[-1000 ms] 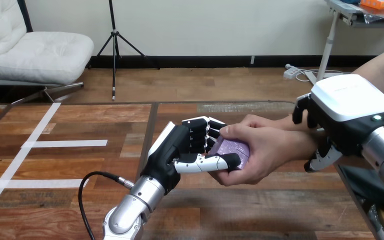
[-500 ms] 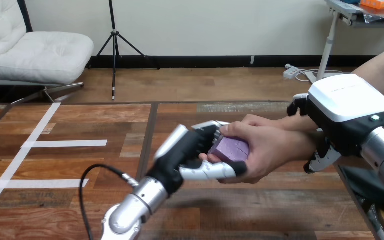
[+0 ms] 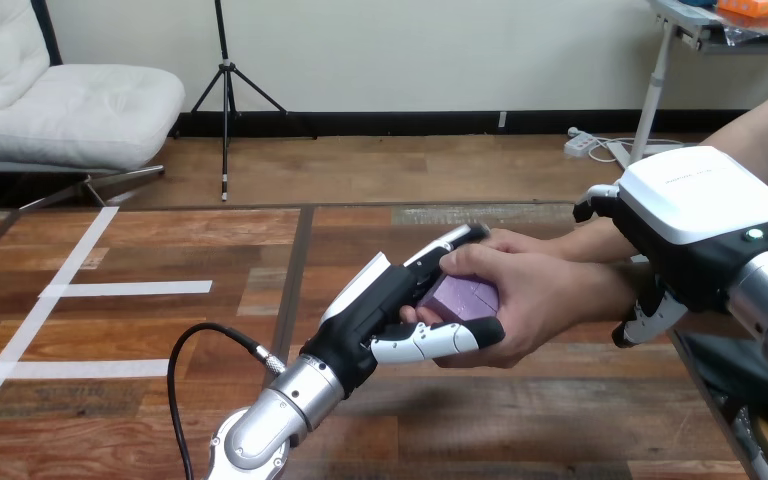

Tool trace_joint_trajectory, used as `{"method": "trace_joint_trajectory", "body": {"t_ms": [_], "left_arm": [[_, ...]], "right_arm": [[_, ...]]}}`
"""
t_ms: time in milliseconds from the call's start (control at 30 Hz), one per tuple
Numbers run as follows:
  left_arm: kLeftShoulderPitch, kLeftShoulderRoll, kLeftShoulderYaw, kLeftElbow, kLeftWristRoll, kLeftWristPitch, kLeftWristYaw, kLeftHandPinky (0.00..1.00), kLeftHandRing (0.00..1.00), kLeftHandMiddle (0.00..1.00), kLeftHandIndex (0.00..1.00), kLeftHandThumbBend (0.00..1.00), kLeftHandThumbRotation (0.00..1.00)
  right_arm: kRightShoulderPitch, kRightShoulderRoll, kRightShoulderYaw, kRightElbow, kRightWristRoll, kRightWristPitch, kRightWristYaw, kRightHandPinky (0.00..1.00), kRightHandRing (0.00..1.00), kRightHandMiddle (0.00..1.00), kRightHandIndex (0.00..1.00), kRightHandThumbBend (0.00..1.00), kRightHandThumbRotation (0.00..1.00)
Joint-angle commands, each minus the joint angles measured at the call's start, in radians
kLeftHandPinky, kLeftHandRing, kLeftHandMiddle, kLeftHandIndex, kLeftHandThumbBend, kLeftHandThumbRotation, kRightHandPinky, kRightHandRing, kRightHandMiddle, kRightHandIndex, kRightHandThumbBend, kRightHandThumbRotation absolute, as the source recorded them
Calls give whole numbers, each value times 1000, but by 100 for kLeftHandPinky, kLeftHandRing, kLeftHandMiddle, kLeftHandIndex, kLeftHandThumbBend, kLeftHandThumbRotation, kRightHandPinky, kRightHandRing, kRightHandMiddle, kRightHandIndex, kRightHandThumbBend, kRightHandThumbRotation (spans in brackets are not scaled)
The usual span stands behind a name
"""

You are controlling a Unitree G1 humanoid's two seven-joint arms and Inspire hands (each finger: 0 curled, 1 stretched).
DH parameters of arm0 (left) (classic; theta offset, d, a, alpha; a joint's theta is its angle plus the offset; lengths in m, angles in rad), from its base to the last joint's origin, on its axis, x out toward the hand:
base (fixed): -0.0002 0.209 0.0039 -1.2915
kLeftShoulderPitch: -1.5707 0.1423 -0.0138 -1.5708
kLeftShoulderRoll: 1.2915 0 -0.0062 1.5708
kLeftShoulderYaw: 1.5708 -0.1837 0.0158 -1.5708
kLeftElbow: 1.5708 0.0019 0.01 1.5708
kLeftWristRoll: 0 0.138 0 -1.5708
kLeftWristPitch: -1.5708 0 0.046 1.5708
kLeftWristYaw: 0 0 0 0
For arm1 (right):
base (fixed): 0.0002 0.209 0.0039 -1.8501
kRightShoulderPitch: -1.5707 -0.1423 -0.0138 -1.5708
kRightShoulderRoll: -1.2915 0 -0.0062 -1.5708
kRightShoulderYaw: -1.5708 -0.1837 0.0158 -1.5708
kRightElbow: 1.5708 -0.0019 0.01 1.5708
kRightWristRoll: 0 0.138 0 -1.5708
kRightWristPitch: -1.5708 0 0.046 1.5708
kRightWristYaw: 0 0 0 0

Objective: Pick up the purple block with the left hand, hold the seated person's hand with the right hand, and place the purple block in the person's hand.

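Note:
The purple block (image 3: 460, 296) lies in the person's hand (image 3: 535, 295), whose fingers and thumb are curled round it above the table's middle. My left hand (image 3: 375, 300) is at the block's left side. Its fingers (image 3: 448, 243) reach out straight beside the person's knuckles, and its thumb (image 3: 438, 340) lies straight under the person's fingertips, so it is open. My right hand (image 3: 695, 225) is at the right, with fingers over the top and thumb below, open around the person's wrist (image 3: 615, 285).
White tape lines (image 3: 130, 288) mark the wooden table (image 3: 160, 420) at the left. A black cable (image 3: 205, 335) loops from my left forearm. The table's far edge (image 3: 260, 207) runs behind the hands.
My left hand's fingers have uncurled from the purple block and now stretch straight. The block stays in the person's hand, which has closed on it. My right hand has opened too.

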Motion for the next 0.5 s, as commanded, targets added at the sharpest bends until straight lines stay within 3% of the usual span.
{"method": "trace_joint_trajectory", "body": {"t_ms": [0, 300, 467], "left_arm": [[-78, -1, -5, -2, -10, -41, -1, 96, 100, 100, 100, 100, 61], [-74, -1, 2, 3, -20, -60, -2, 95, 100, 100, 100, 100, 60], [-65, -5, 11, 0, -40, -60, -13, 93, 99, 100, 100, 100, 59]], "right_arm": [[-69, -21, -40, -47, 7, 1, -27, 67, 77, 80, 79, 94, 6], [-55, -11, -49, -68, 26, -4, -37, 67, 77, 80, 77, 94, 6], [-33, 16, -66, -92, 65, -8, -79, 65, 75, 78, 75, 94, 3]]}}
